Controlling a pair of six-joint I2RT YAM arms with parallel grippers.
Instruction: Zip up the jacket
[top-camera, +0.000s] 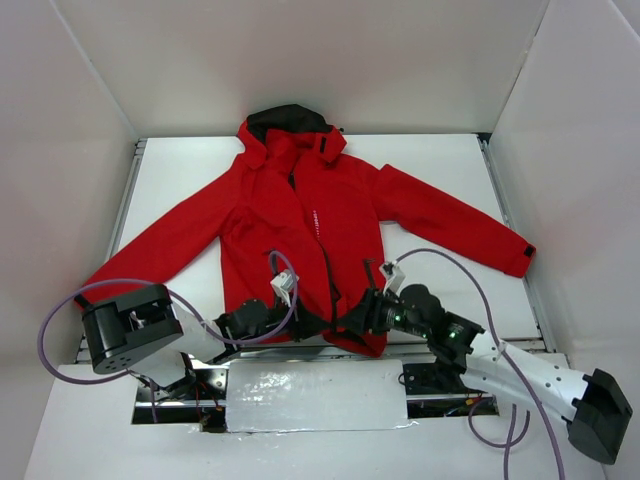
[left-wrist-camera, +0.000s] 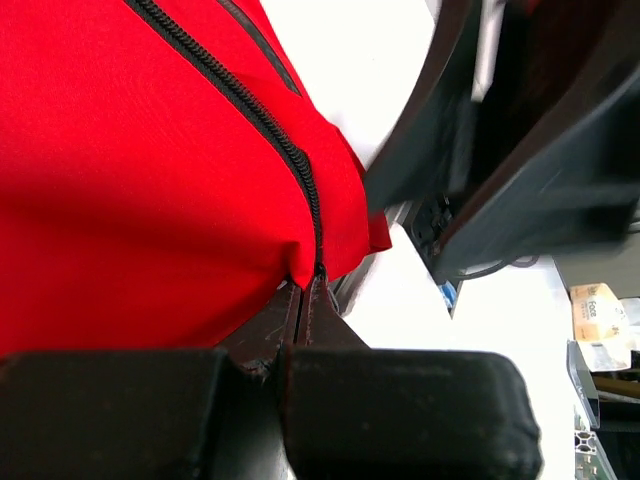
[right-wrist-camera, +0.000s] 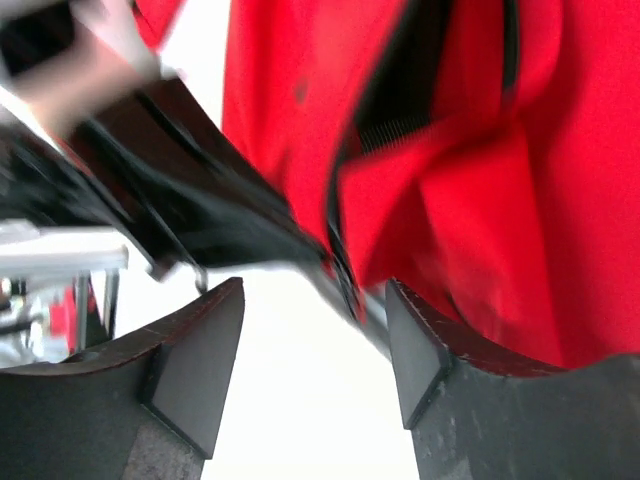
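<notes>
Since the jacket (top-camera: 330, 220) lies flat on the table (top-camera: 440, 160) with its hood at the far end and its hem (top-camera: 335, 340) at the near edge, the front zipper (top-camera: 322, 250) runs almost straight away from me, near to far, down the middle of the red cloth.

My left gripper (left-wrist-camera: 305, 290) is at the near end of that line. Its fingers are pressed together on the hem right where the zipper's black teeth stop, so I take it to be pinning the bottom of the jacket.

My right gripper (right-wrist-camera: 315, 350) is just to the right of it, also at the hem. Its jaws stand well apart with only bare table between them, and it holds nothing. The red cloth and the zipper edge sit just beyond its fingertips, on the far side and a little to the right in the wrist view, which is blurred.

Everything turns on that axis. The pull has to travel from the hem toward the hood, away from both arms, and the free right gripper is the one placed to do it. I cannot pick out the slider in any view, so I would find it first.
</notes>
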